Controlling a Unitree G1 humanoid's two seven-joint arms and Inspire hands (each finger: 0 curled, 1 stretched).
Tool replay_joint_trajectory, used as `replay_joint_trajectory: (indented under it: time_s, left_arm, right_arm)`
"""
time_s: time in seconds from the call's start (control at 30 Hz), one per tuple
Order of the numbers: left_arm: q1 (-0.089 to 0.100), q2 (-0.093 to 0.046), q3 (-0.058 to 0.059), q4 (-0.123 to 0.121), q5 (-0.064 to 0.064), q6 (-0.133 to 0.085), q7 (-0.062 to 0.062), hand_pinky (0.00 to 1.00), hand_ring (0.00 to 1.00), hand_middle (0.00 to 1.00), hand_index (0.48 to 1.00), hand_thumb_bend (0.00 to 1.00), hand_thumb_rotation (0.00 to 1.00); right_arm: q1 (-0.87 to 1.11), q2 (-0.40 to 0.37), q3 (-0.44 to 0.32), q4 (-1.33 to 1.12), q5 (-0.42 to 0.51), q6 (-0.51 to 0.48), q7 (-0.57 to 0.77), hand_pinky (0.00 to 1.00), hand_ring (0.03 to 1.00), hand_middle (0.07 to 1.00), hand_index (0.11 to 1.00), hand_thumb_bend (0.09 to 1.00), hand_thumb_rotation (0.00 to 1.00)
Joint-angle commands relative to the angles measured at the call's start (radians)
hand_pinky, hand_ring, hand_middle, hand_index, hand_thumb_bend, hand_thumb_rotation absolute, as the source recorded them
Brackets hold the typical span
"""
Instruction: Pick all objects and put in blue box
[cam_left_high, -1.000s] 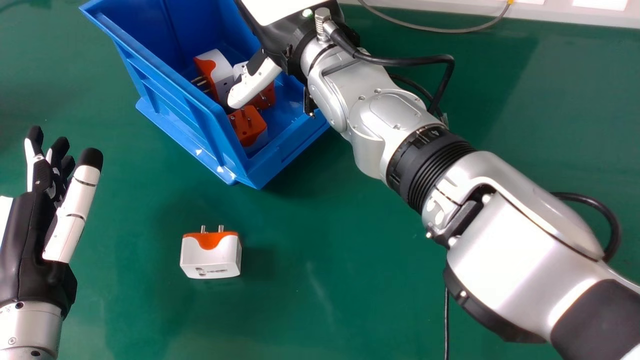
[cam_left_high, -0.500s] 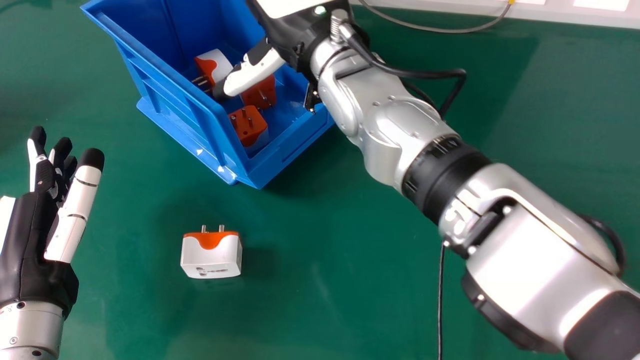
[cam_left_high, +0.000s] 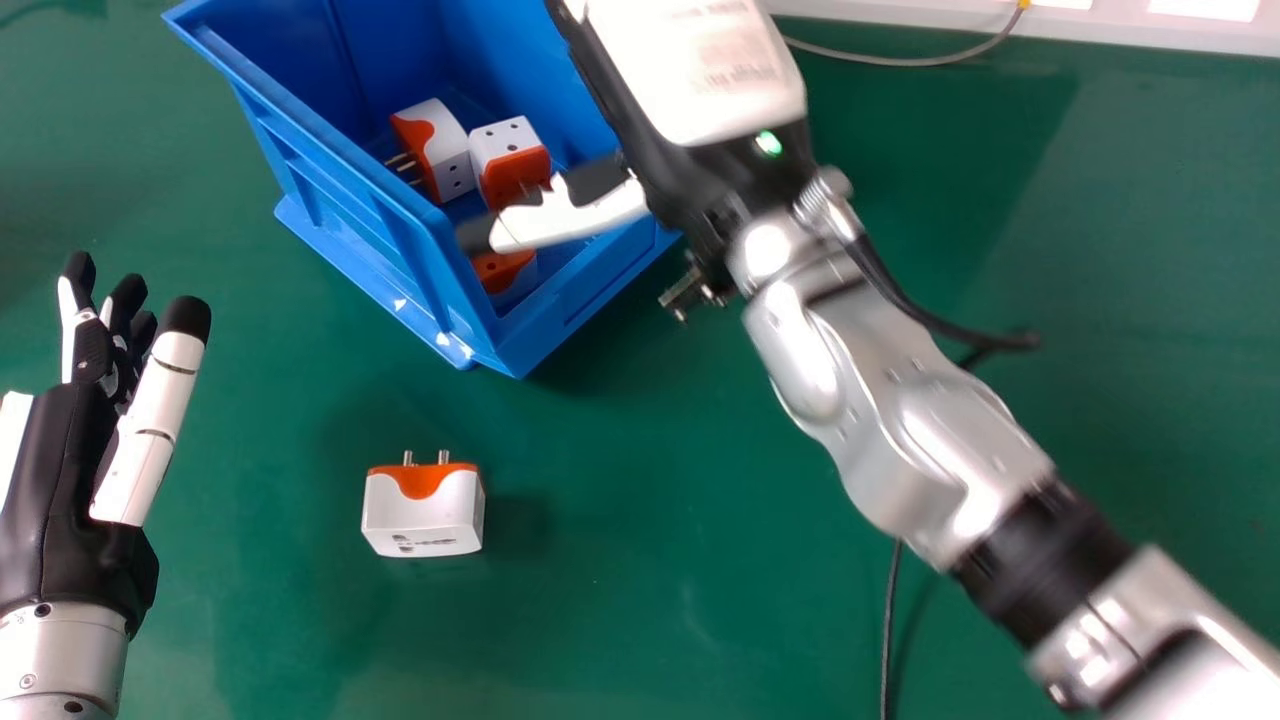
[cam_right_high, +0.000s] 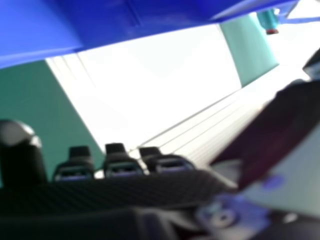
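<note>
Nearer the robot than the blue box, and off to its left, the left hand is empty, its fingers stretched out straight and its thumb beside them. Well off to the right of the box, a thin black cable runs over the green table and meets the silver right arm, which slants across the box's right-hand side. Just in front of the box, apart from its near end, one white-and-orange plug adapter sits on the table, its two metal pins pointing to the box's side of the table

Over the box's right rim is the right hand. It has let go and holds nothing: its thumb lies straight out over the inside of the box, and its fingertips are spaced apart with bare space between them and the thumb. Whether the thumb touches anything, I cannot tell. Below it in the box is an orange-and-white adapter, partly hidden. Farther into the box, two more lie close together: one with pins facing the left wall, the other with socket holes showing. Beyond the box, to the right, a grey cable curves beside a white ledge
</note>
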Motion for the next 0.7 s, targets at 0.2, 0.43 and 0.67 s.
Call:
replay_joint_trajectory:
  time_s: [0.2,0.43,0.67]
  left_arm:
    - [0.001,0.011,0.009,-0.015,-0.003,-0.018,0.004,1.00,1.00,1.00,1.000,0.63,0.76]
    - [-0.006,0.012,0.008,-0.010,0.002,-0.018,0.011,1.00,1.00,1.00,1.000,0.63,0.76]
    - [-0.012,0.008,0.007,-0.006,0.003,-0.016,0.021,1.00,1.00,1.00,1.000,0.63,0.77]
  right_arm:
    - [0.278,-0.102,-0.085,-0.326,-0.004,-0.089,0.003,1.00,1.000,1.000,1.000,0.808,0.28]
    - [0.434,-0.171,-0.124,-0.359,0.003,-0.282,-0.067,1.00,1.000,1.000,1.000,0.776,0.33]
    - [0.489,-0.335,-0.146,-0.312,0.016,-0.565,-0.055,0.98,1.000,1.000,1.000,0.745,0.32]
